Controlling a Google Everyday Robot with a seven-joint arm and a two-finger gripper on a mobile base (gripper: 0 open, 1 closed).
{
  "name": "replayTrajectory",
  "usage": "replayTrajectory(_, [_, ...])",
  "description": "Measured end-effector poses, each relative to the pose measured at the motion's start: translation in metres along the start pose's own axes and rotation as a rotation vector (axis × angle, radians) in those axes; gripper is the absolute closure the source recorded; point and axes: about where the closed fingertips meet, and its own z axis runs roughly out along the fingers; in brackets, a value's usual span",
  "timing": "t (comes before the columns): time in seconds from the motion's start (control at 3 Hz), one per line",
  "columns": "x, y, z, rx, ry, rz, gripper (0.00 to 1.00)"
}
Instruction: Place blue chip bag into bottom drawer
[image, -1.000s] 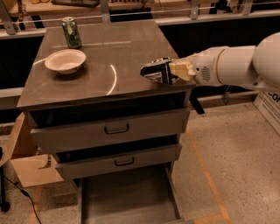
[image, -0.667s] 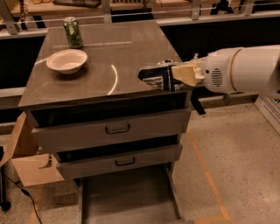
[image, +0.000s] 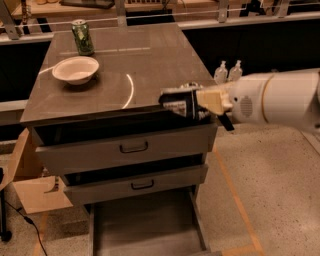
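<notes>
Compared with a second ago, the blue chip bag (image: 175, 104) is sitting nearer the front lip of the cabinet top (image: 150, 65), and the gripper (image: 202, 101) is carrying it level. The view itself is not shifting, so the travel is real. The pincer is clamping the bag's right end, and the bag is hanging over the front edge, just above the top drawer (image: 130, 147). This suggests the carry is under way: the bag is leaving the top, but it is still well above the bottom drawer (image: 145, 225), which is standing pulled out with its floor showing. The bag's long axis is lying roughly level, running left-right along the front edge, with its free end pointing leftward, away from the arm.
</notes>
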Motion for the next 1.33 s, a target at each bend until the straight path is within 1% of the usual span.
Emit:
replayTrajectory(0.33, [0.067, 0.023, -0.006, -0.018, 0.064, 0.101, 1.00])
replayTrajectory(0.67, [0.117, 0.043, -0.004, -0.037, 0.126, 0.133, 1.00])
replayTrajectory(1.0, [0.162, 0.069, 0.010, -0.047, 0.172, 0.157, 1.00])
replayTrajectory(1.33, [0.206, 0.089, 0.035, -0.065, 0.193, 0.187, 1.00])
